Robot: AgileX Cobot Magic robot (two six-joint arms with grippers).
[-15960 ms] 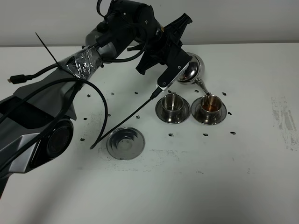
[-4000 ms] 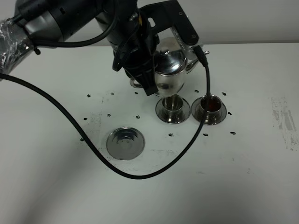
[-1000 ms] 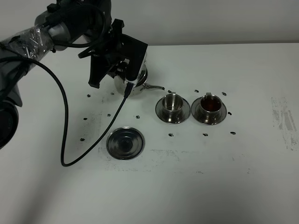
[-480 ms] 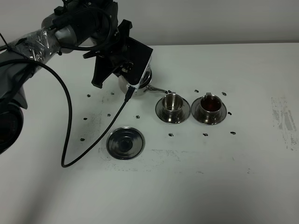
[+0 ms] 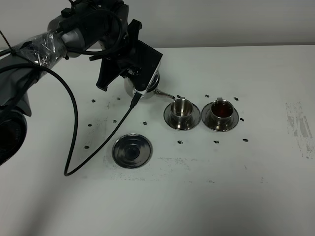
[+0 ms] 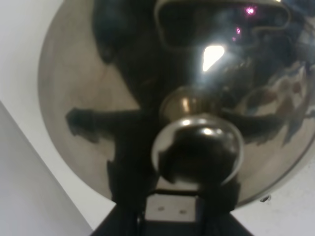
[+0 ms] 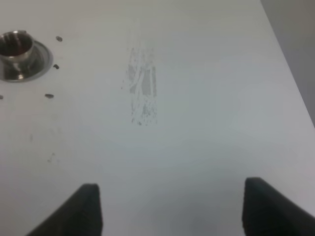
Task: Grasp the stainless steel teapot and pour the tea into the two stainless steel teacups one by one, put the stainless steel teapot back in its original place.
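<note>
Two end effectors: the left end effector (image 5: 134,73) is clenched on the stainless steel teapot (image 5: 147,88) at the white desk's (image 5: 221,187) rear left, spout toward the left teacup (image 5: 181,109); just beside it, the right teacup (image 5: 219,117) holds dark tea (image 5: 221,110). The empty saucer (image 5: 132,150) lies nearer the front, apart. The right end effector (image 7: 172,211) hangs released over the desk near a grey scuff (image 7: 142,93). A pale wall (image 5: 221,22) backs the desk
</note>
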